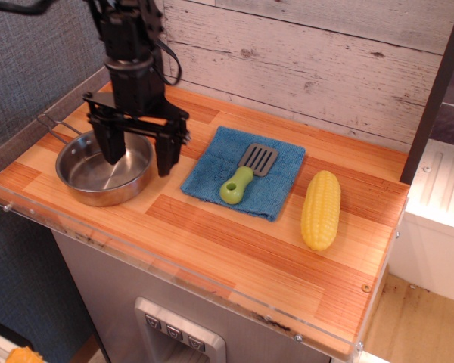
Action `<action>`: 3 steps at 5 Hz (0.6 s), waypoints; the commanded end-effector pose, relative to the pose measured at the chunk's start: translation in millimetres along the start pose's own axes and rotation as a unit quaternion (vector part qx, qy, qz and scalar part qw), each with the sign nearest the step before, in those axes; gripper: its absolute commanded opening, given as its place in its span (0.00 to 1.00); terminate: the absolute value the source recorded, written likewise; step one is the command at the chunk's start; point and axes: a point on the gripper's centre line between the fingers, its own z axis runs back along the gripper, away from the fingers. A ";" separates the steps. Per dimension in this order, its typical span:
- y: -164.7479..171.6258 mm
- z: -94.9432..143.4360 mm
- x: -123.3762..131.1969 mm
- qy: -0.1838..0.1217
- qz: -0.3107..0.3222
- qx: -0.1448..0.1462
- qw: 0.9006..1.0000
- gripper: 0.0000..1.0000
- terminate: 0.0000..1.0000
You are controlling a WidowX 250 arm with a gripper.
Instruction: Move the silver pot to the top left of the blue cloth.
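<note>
The silver pot (98, 175) sits at the left end of the wooden counter, its thin wire handle (54, 128) pointing back left. The blue cloth (280, 185) lies flat to its right, with a green-handled spatula (244, 176) on it. My black gripper (138, 157) is open and hangs low over the pot's right rim. One finger (112, 147) is inside the pot and the other (166, 155) is outside it, toward the cloth. The rim between them is partly hidden.
A yellow corn cob (321, 209) lies right of the cloth. A clear plastic lip (174, 276) runs along the counter's front and left edges. A plank wall (325, 60) stands behind, and a dark post (431, 98) at the right.
</note>
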 end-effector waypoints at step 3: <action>15.0 -3.6 7.0 -0.003 0.023 0.044 0.999 0.00 0.00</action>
